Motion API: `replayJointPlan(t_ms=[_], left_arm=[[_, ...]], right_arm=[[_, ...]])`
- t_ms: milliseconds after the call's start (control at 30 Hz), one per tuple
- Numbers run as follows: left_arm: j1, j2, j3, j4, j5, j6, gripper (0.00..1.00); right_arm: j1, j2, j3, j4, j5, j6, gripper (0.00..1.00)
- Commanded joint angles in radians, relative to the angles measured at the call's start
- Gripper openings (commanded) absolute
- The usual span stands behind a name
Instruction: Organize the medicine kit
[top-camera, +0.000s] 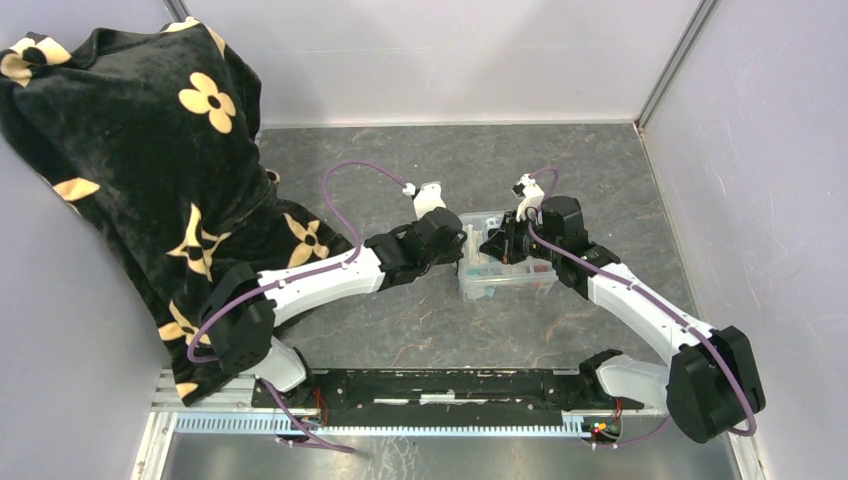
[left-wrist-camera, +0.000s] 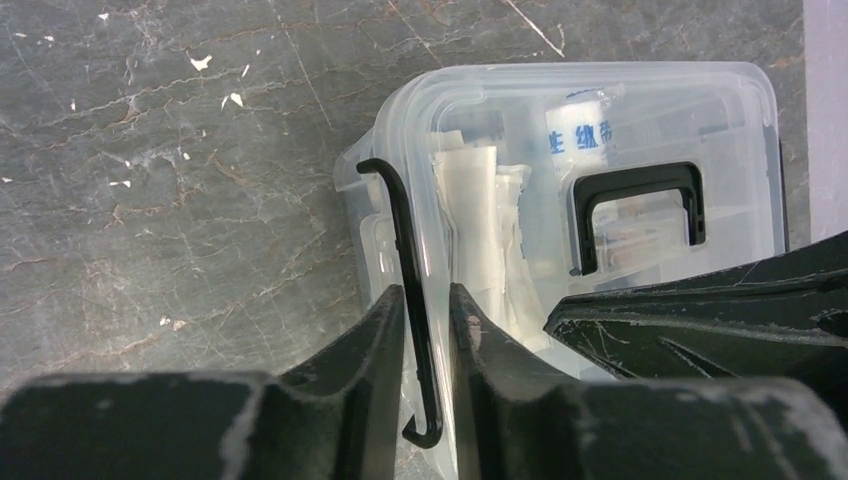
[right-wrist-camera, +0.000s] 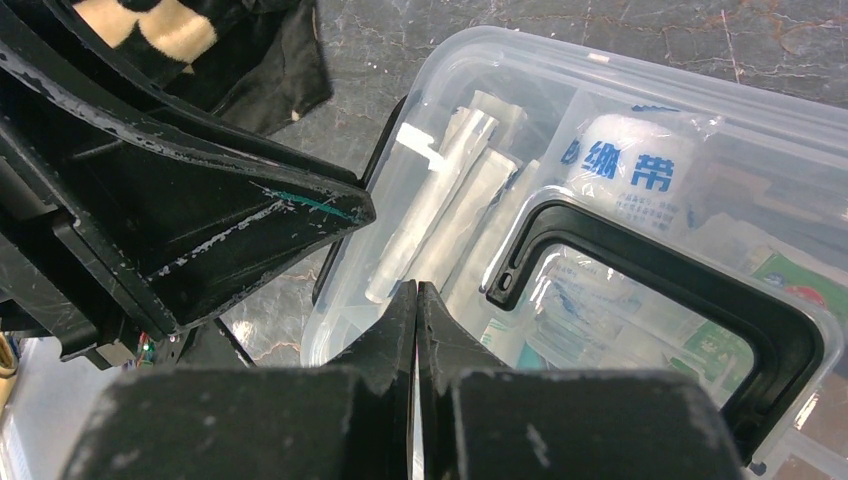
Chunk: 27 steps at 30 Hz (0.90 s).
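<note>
The medicine kit (top-camera: 505, 268) is a clear lidded box on the grey table, with a black handle (left-wrist-camera: 636, 178) on its lid and packets and a bandage roll inside. My left gripper (left-wrist-camera: 428, 300) is at the kit's left end (top-camera: 462, 252), its jaws slightly open around the black latch (left-wrist-camera: 398, 215) and the lid's rim. My right gripper (right-wrist-camera: 416, 292) is shut with nothing in it. Its tips rest over the kit's lid (right-wrist-camera: 620, 110), next to the handle (right-wrist-camera: 700, 290), and just right of the left gripper (top-camera: 497, 245).
A black cloth with yellow flowers (top-camera: 130, 150) is heaped at the back left, reaching close to the kit (right-wrist-camera: 200, 40). Pale walls close off the table at the back and on both sides. The arms' mounting rail (top-camera: 430, 385) runs along the near edge.
</note>
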Motion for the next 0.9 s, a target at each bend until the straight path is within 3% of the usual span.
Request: replayJointPlan(t_ms=[0,167,467,600,767,867], left_arm=[[-0.007,-0.009,0.011,-0.139,-0.014,0.044,0.36],[-0.007,-0.024,0.083,-0.155,0.010,0.066,0.50],[-0.003,-0.106,0.132,-0.155,0.013,0.090,0.67],[-0.002,-0.194,0.132,-0.086,0.078,0.180,0.71],[-0.002,-0.300,0.155,-0.102,0.093,0.267,0.75],[-0.002,-0.382,0.146,-0.166,0.006,0.289,0.79]], right_arm=[[0.004,-0.017,-0.007,-0.018,0.025,-0.012,0.01],[0.004,-0.017,-0.001,-0.020,0.026,-0.012,0.01],[0.004,-0.044,0.037,-0.044,0.062,-0.027,0.01],[0.005,-0.051,0.113,-0.074,0.079,-0.042,0.02],[0.003,-0.093,0.231,-0.153,0.161,-0.091,0.06],[0.004,-0.153,0.265,-0.224,0.263,-0.147,0.17]])
